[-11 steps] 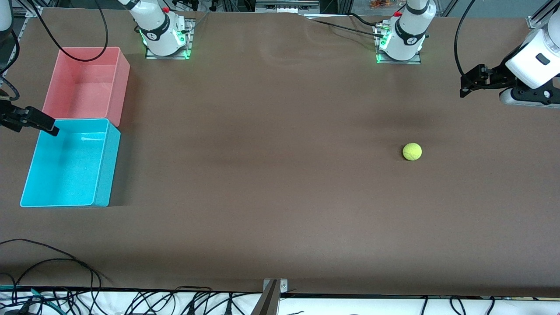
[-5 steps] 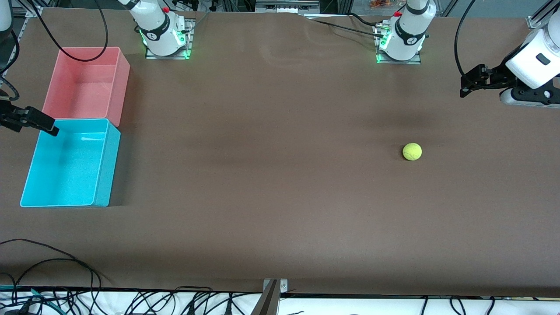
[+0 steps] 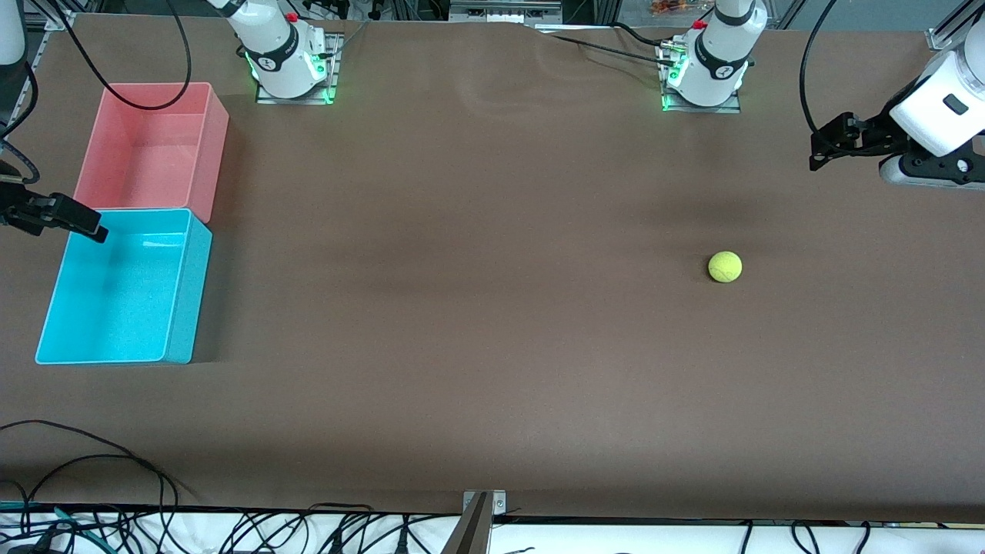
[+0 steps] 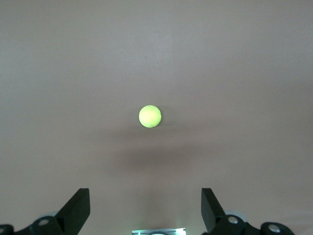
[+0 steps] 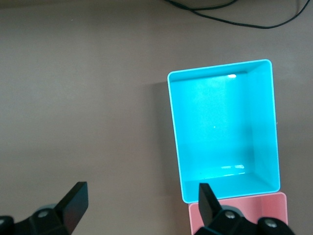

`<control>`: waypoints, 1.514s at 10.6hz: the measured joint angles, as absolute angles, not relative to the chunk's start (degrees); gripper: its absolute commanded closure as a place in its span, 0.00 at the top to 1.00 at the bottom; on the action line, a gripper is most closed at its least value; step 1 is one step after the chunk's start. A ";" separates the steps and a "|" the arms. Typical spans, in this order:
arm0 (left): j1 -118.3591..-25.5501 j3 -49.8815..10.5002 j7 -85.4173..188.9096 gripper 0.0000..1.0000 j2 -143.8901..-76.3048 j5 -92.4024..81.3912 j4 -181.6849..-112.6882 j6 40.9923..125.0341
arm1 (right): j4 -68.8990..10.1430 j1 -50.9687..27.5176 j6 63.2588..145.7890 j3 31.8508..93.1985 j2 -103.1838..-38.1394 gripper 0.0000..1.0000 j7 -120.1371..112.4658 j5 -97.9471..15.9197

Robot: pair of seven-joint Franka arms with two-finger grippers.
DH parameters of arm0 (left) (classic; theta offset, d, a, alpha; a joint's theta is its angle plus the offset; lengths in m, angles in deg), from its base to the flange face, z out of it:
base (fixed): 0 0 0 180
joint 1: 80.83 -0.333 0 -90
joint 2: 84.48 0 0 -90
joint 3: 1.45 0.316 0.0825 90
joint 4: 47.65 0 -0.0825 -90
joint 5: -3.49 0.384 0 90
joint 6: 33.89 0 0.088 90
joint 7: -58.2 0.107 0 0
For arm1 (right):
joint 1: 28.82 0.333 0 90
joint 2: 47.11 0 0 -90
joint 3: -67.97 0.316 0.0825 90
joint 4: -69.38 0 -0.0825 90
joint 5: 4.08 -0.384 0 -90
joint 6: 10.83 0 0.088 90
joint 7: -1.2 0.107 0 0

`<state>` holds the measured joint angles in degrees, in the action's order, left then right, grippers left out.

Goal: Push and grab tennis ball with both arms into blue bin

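Note:
The tennis ball (image 3: 725,266) lies alone on the brown table toward the left arm's end, and shows in the left wrist view (image 4: 150,116). My left gripper (image 3: 822,150) hangs open and empty in the air above the table near that end, apart from the ball; its fingers (image 4: 76,208) stand wide. The blue bin (image 3: 123,286) sits empty at the right arm's end and shows in the right wrist view (image 5: 224,127). My right gripper (image 3: 81,225) is open and empty over the bin's corner nearest the pink bin.
A pink-red bin (image 3: 154,146) stands against the blue bin, farther from the front camera. The two arm bases (image 3: 288,58) (image 3: 704,65) lit green stand along the table's back edge. Cables lie along the front edge (image 3: 92,462).
My right gripper has shifted very slightly; the ball and the left arm have not moved.

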<state>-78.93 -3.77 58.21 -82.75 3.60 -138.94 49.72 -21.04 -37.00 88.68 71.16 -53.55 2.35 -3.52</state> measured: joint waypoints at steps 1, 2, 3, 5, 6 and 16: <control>-78.93 -3.77 58.21 1.00 -82.75 3.60 -138.94 49.71 | -21.03 -37.00 88.68 71.16 -53.55 1.00 2.35 -3.52; -78.93 -3.78 58.21 1.00 -82.75 3.60 -138.94 49.69 | -21.03 -37.00 88.68 71.16 -53.55 1.00 2.35 -3.52; -78.93 -3.78 58.21 1.00 -82.75 3.60 -138.94 49.45 | -21.02 -37.00 88.69 71.16 -53.55 1.00 2.35 -3.52; -79.01 -3.73 58.21 1.00 -82.75 3.60 -138.94 49.26 | -21.02 -37.00 88.70 71.16 -53.56 1.00 2.35 -3.52; -79.08 -3.70 58.21 1.00 -82.75 3.60 -138.94 49.20 | -21.02 -37.00 88.70 71.16 -53.57 1.00 2.35 -3.52; -79.58 -3.48 58.22 1.00 -83.54 3.60 -143.65 49.62 | -21.02 -36.94 88.71 71.25 -54.65 1.00 2.36 -3.55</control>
